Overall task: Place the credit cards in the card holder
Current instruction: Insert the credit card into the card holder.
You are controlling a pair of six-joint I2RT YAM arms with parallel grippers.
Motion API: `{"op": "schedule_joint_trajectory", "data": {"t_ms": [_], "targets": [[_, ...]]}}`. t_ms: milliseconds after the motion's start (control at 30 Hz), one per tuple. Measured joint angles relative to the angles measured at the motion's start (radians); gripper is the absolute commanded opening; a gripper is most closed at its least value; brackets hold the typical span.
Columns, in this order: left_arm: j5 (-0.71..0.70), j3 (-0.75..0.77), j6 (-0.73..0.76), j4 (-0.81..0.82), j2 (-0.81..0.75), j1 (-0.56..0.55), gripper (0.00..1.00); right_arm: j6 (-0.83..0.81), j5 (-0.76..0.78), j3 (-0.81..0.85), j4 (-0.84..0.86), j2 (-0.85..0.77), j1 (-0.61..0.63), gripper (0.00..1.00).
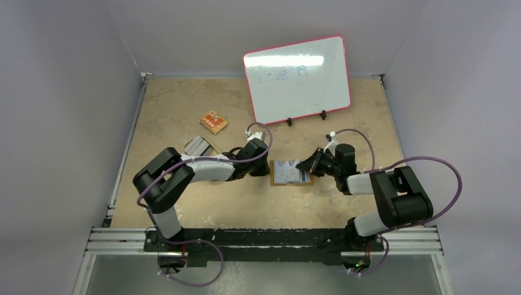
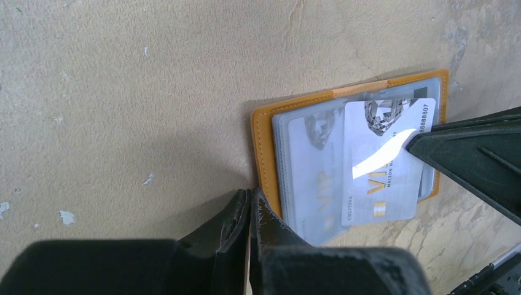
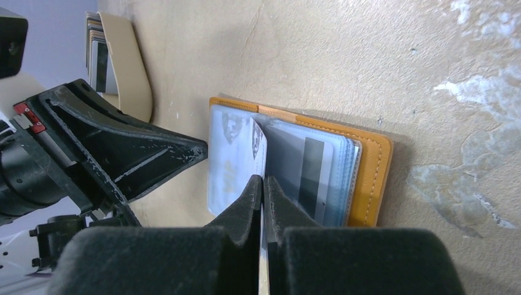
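Sliding the thin silver credit card (image 2: pixel 384 178) into one of the clear plastic sleeves (image 2: pixel 307 172) looks like the step in hand. The right end effector (image 3: pixel 263 182) is clamped narrow on that card, which shows only edge-on between its fingers in the right wrist view. In the left wrist view the card lies slanted over the sleeves, right of centre.

The small orange leather-like card holder (image 1: pixel 285 174) lies open and flat on the beige surface (image 1: pixel 246 203), at the middle of the top view between the two arms. The left end effector (image 2: pixel 249 198) is closed narrow, its tip at the holder's lower left edge in its own view. Whether it pins the cover or merely touches it I cannot tell. More grey cards (image 3: pixel 99 58) stand in the tan oval dish (image 3: pixel 132 67), upper left of the right wrist view.

To do the step well, hold the card's leading edge low and square with the sleeve mouth, and advance slowly. Let the left tip press the holder down so it does not slide. A skewed corner would probably catch the plastic. Release only once the card is well seated.
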Motion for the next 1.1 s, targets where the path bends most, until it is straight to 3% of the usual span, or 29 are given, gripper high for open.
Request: {"op": "schedule_joint_trajectory", "data": {"t_ms": [333, 600, 1000, 1100], "targets": [[-0.011, -0.001, 0.000, 0.003, 0.000, -0.006, 0.02, 0.040, 0.071, -0.061, 0.004, -0.062, 0.043, 0.00], [-0.013, -0.021, -0.004, 0.027, -0.008, -0.006, 0.02, 0.064, 0.074, -0.056, 0.045, -0.009, 0.078, 0.03], [-0.041, -0.127, -0.056, 0.025, -0.106, 0.003, 0.05, 0.104, 0.098, 0.082, 0.044, 0.101, 0.162, 0.06], [-0.037, -0.167, -0.077, 0.023, -0.143, 0.017, 0.06, 0.106, 0.103, 0.135, 0.035, 0.131, 0.177, 0.13]]}}
